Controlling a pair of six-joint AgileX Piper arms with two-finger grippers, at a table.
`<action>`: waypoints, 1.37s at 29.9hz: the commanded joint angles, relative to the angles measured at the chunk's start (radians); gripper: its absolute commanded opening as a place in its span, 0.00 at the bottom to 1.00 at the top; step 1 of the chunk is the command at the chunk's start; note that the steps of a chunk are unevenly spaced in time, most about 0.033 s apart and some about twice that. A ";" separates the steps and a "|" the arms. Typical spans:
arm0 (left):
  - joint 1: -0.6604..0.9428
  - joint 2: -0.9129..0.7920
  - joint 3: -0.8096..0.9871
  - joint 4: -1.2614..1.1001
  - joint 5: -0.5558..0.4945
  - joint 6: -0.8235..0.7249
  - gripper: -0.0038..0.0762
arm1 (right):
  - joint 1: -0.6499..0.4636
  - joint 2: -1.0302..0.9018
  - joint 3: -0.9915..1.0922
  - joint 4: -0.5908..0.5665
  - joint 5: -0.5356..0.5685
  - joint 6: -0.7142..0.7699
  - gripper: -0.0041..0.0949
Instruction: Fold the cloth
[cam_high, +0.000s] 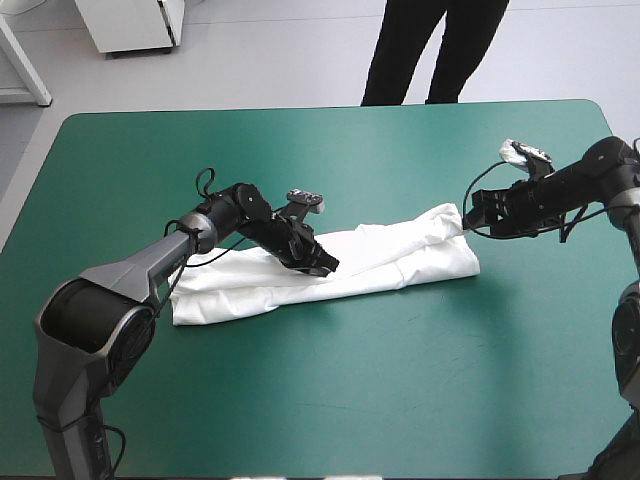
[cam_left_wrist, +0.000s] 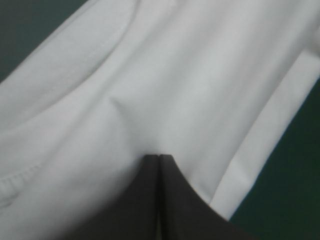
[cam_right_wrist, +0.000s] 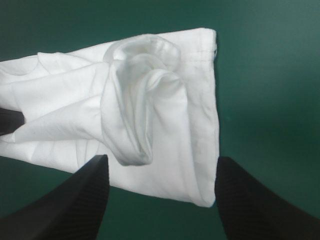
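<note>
Table (cam_high: 300, 400) is carrying the T-shirt (cam_high: 420, 255) at its middle as a folded band, long axis running left-right. I'm seeing the right gripper (cam_right_wrist: 161, 158) standing wide at the band's right end, and the left gripper (cam_left_wrist: 159, 156) pinching the T-shirt mid-band.

1. We've got the table (cam_high: 330, 400), which fills most of the high view, far edge up near the top.
2. It wears a teal-green cover (cam_high: 120, 150), lying smooth as far as we can tell.
3. Both far corners look rounded to us.
4. Same cover shows in both wrist views too.
</note>
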 joint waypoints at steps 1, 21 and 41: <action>-0.011 -0.040 -0.023 0.001 0.024 -0.006 0.02 | -0.010 -0.002 -0.076 0.081 0.034 -0.025 0.65; -0.009 -0.040 -0.028 0.051 0.037 -0.012 0.02 | -0.001 0.159 -0.124 0.086 0.068 -0.006 0.71; 0.002 -0.039 -0.139 0.141 0.072 -0.044 0.02 | 0.101 0.206 -0.066 0.104 0.068 -0.014 0.20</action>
